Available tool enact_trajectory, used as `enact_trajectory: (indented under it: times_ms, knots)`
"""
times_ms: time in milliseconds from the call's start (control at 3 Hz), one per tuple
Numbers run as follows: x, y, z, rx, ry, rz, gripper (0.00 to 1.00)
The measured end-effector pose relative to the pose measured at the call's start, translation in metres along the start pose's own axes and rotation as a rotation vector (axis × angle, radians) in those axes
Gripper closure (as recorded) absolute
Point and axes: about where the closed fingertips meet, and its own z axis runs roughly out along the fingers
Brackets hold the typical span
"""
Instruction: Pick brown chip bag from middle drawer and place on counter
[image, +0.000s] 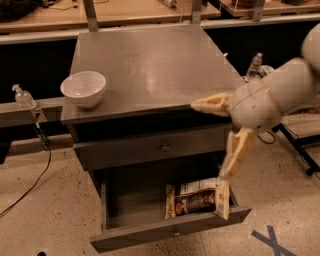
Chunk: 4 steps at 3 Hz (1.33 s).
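The brown chip bag (197, 199) lies flat in the right half of the open middle drawer (170, 235), its dark brown middle and cream edges showing. My gripper (212, 140) has come in from the right at the counter's front right corner, above the drawer. Its two cream fingers are spread wide: one (210, 104) points left at the counter's edge, the other (237, 152) hangs down towards the bag without touching it. The gripper is open and empty. The grey counter (160, 65) carries a white bowl (83, 88) at its front left.
A shut taller-fronted drawer (150, 147) with a round knob sits above the open one. Light wooden benches (125, 10) run behind the cabinet. Plastic bottles stand at the left (24, 97) and right (254, 65). Blue tape (272, 240) marks the speckled floor.
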Motion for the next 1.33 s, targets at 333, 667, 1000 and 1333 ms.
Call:
enact_trajectory:
  times_ms: [333,667,1000,1333]
  knots:
    - [0.042,-0.015,0.082,-0.091,-0.079,-0.022,0.00]
    - [0.042,-0.015,0.082,-0.092,-0.079,-0.022,0.00]
    - [0.064,-0.020,0.086,-0.087,-0.087,-0.031,0.00]
    - [0.115,-0.034,0.093,-0.007,-0.019,-0.050,0.00]
